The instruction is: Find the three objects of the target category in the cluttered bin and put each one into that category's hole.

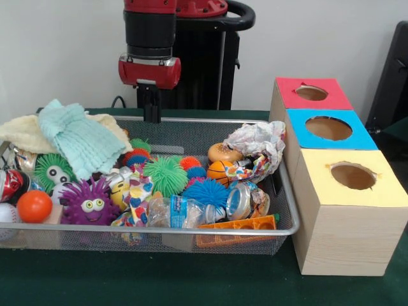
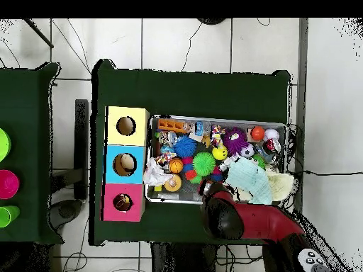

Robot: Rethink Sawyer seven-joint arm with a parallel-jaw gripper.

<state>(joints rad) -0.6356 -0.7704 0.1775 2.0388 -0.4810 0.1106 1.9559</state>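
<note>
Gripper (image 1: 152, 112) at the far rim of the mesh bin (image 1: 159, 231); it is closed.
The toys lie in the bin just below the gripper and toward the camera, not touched. The front view shows the gripper; in the overhead view the red arm (image 2: 241, 219) hides it. The wooden box (image 1: 344, 236) beside the bin has three holes: red (image 1: 312, 93), blue (image 1: 329, 128), yellow (image 1: 352, 176).
</note>
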